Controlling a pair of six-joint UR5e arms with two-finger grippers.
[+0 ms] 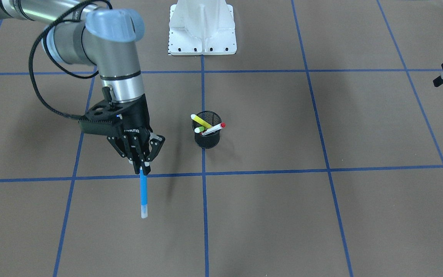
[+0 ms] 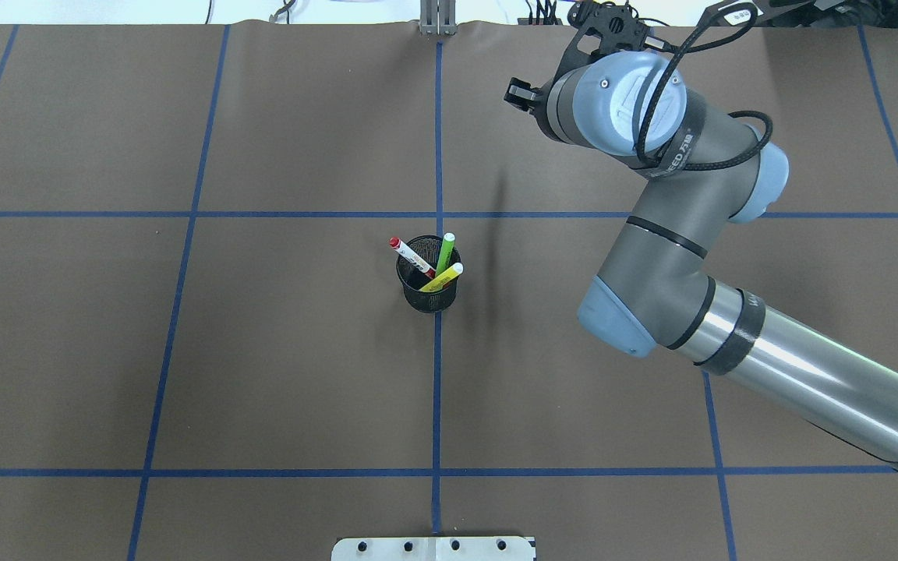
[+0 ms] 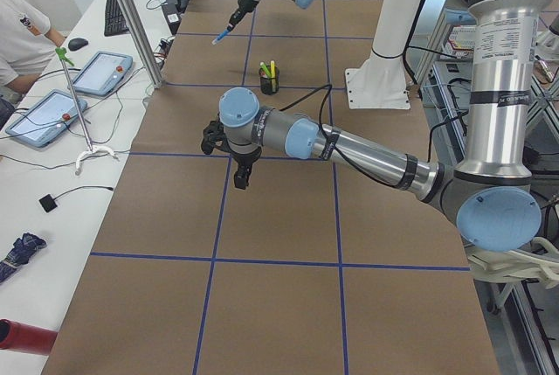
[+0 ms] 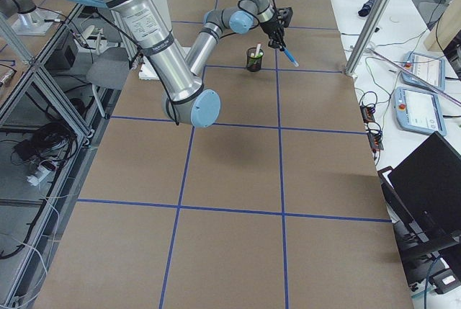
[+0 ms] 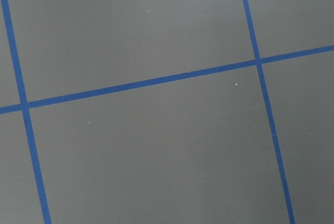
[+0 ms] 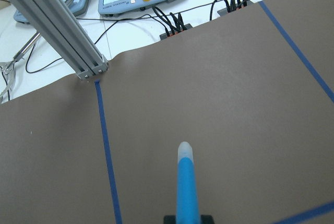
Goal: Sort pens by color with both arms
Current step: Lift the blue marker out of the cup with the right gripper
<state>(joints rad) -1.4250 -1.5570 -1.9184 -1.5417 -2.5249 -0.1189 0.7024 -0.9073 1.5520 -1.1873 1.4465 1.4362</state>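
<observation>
Across brown table (image 2: 301, 374), blue gridlines (image 2: 436, 389).

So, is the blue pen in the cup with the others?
No, the right tool holds the blue pen well apart from the cup.

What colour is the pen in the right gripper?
Blue, with a pale tip; the pen shows best front-facing.

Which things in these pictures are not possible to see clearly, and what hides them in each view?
- Left gripper: cut off by the front-facing view's right edge, absent overhead; open or shut is unclear.
- Blue pen, held by the right gripper: hidden overhead behind the right arm.
- Lower ends of the yellow pen, green pen and red-ended pen: covered by the mesh cup wall.
</observation>
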